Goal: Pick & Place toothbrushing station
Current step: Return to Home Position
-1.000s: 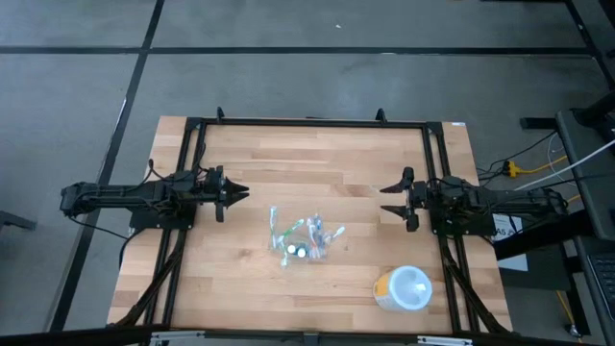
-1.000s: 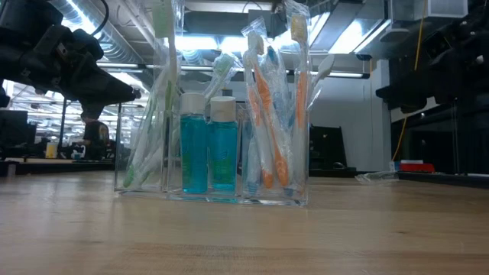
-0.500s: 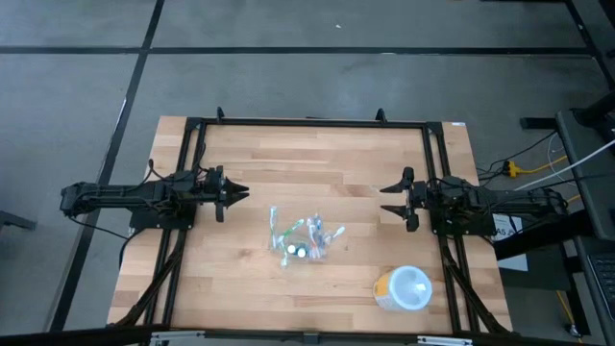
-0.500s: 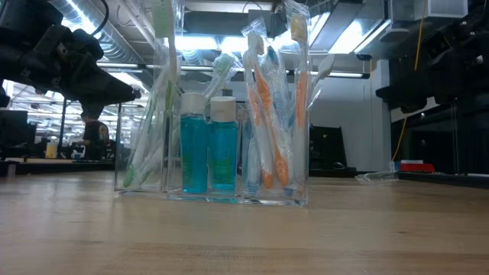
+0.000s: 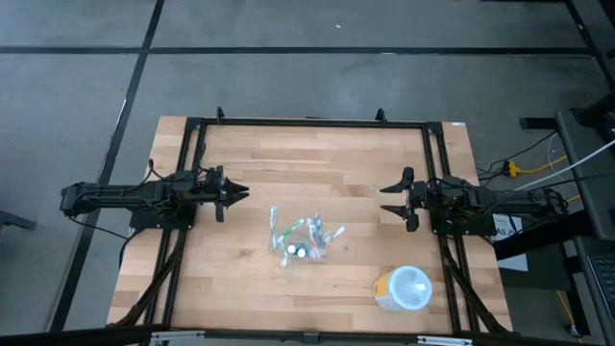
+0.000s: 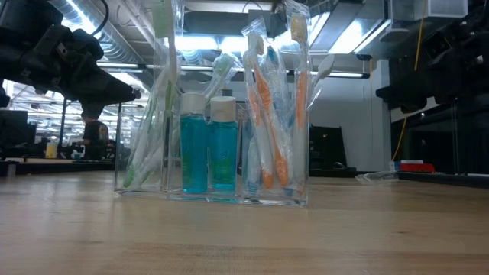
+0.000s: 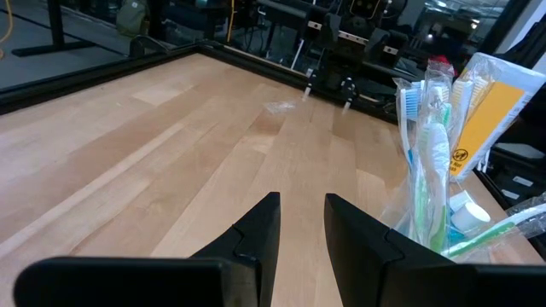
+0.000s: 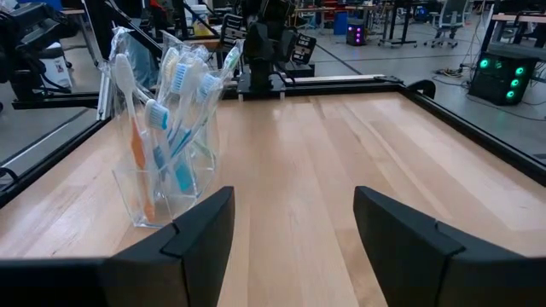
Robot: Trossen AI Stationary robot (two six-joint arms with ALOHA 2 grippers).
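Holder: the clear plastic holder [image 5: 306,242] stands upright mid-table, between the two arms, with toothbrushes [image 6: 263,107] and two blue bottles [image 6: 210,145] in it.
Left claw [image 5: 233,193]: at the table's left side, well apart from the holder. Its fingers are close together with a narrow gap, pinching nothing.
Right claw [image 5: 389,200]: at the right side, spread wide, empty.
Stage: the filling looks done — both arms seem parked.
Risk: the brushes rise well above the rim, so an arm sweeping low across the middle could clip them and tip the light holder.
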